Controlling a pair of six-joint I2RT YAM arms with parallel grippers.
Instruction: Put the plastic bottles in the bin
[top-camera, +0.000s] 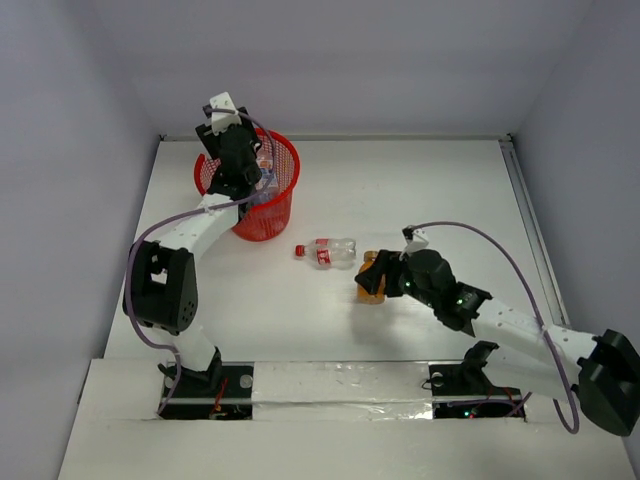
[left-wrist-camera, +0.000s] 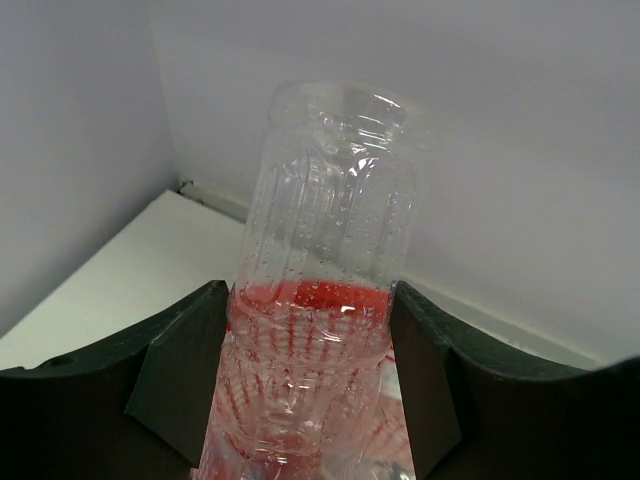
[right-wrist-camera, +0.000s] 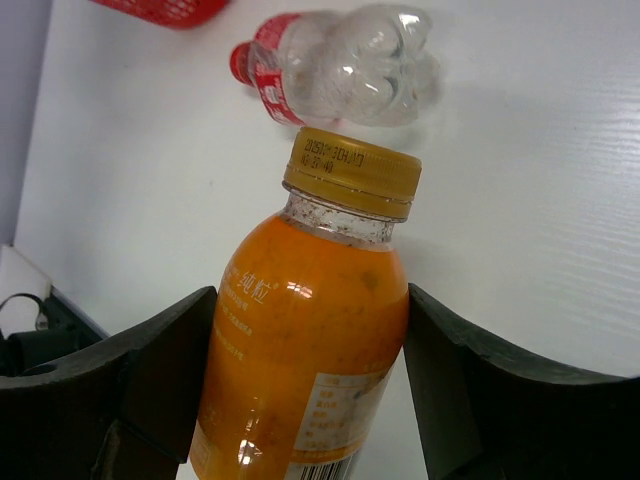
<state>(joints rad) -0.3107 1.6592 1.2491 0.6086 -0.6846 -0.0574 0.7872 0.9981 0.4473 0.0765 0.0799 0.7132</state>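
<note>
Two arms reach over the white bench (top-camera: 430, 190).

1. Bin. The red mesh bin (top-camera: 270, 215) stands upright on the bench and serves as the reference for all positions below.

2. Left hand. The left hand (top-camera: 240, 165) hangs over the bin's mouth, above the left part of the rim. The left wrist view shows it clamped on a clear ribbed bottle (left-wrist-camera: 330, 250). Both fingers (left-wrist-camera: 185, 375) press against the bottle's sides, and the bottle's base points away from the wrist. Red mesh shows through the bottle's lower part, so the bottle is directly over the bin.

3. Loose bottle. A red-capped bottle (top-camera: 327, 252), clear with a red label at the neck, lies on its side on the bench. It is to the right of the bin, near it but apart, with the cap pointing toward the bin.

4. Right hand. Farther right of the bin, just past the red-capped bottle's base, is an orange bottle (right-wrist-camera: 300, 370) with a yellow cap. The right hand (top-camera: 385, 278) grips it, one finger against each side of the body. The cap points toward the red-capped bottle. Whether the orange bottle rests on the bench or is raised cannot be told.
</note>
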